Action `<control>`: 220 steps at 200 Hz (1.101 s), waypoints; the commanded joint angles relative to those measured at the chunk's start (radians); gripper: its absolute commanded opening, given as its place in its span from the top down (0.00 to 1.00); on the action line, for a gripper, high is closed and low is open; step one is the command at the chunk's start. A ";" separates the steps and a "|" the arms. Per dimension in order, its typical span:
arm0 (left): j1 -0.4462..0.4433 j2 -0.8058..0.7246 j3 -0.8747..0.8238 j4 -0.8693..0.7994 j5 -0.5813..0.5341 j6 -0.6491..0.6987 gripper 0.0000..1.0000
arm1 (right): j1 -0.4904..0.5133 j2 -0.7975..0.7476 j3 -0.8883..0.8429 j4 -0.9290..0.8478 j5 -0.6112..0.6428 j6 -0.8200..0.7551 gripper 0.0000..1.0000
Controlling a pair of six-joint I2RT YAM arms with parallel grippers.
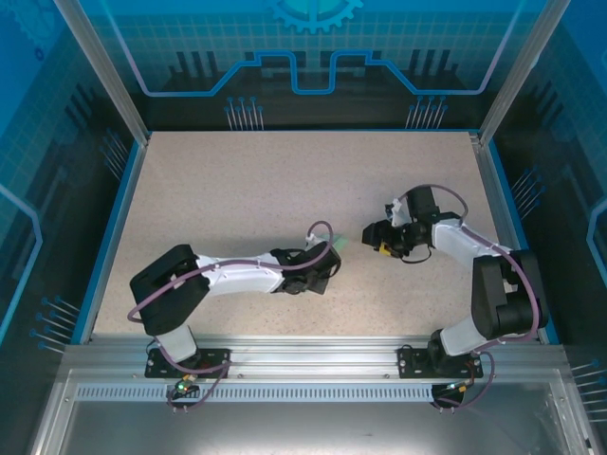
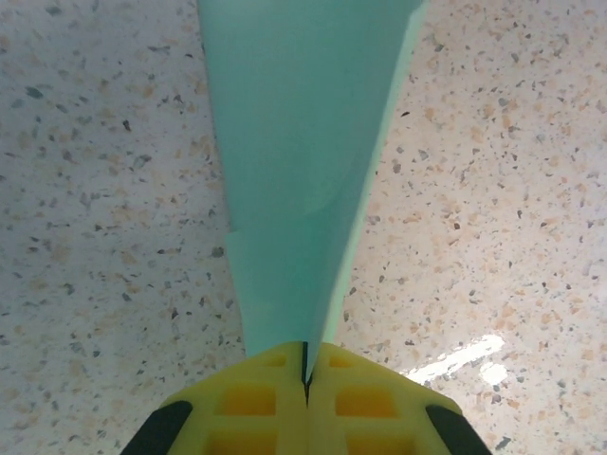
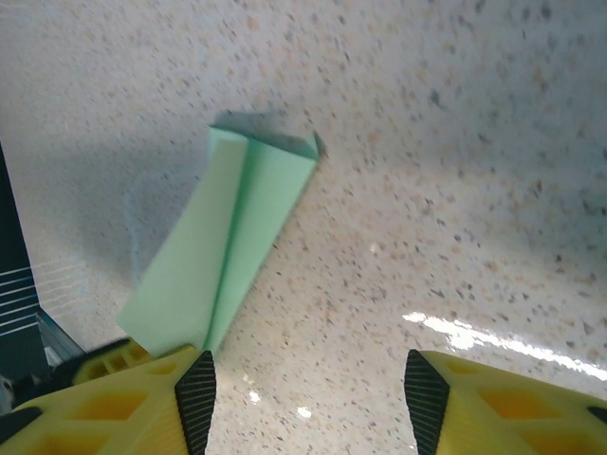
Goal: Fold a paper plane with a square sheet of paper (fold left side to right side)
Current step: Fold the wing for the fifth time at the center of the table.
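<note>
Folded plane (image 2: 299,171) looks light, limp and easily creased; left gripper (image 2: 305,379) clamped on its narrow end at the layered centre fold, likely the stiffest hold; right gripper (image 3: 310,381) apart, empty.

Paper plane (image 3: 223,246), pale mint green: one. Robot arms: two, left arm (image 1: 242,275) and right arm (image 1: 455,242). Grippers: two, left gripper (image 2: 305,374), right gripper (image 3: 308,379). Speckled table (image 1: 237,190): one.
</note>
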 commanded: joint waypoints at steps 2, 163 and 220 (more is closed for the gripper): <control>0.041 -0.040 -0.053 0.114 0.142 -0.047 0.95 | 0.018 -0.003 -0.024 0.069 -0.030 -0.015 0.42; 0.194 -0.007 -0.192 0.451 0.450 -0.255 0.98 | 0.238 0.151 -0.031 0.361 0.008 0.159 0.42; 0.207 0.026 -0.190 0.467 0.466 -0.307 0.99 | 0.243 0.206 0.003 0.364 0.006 0.159 0.42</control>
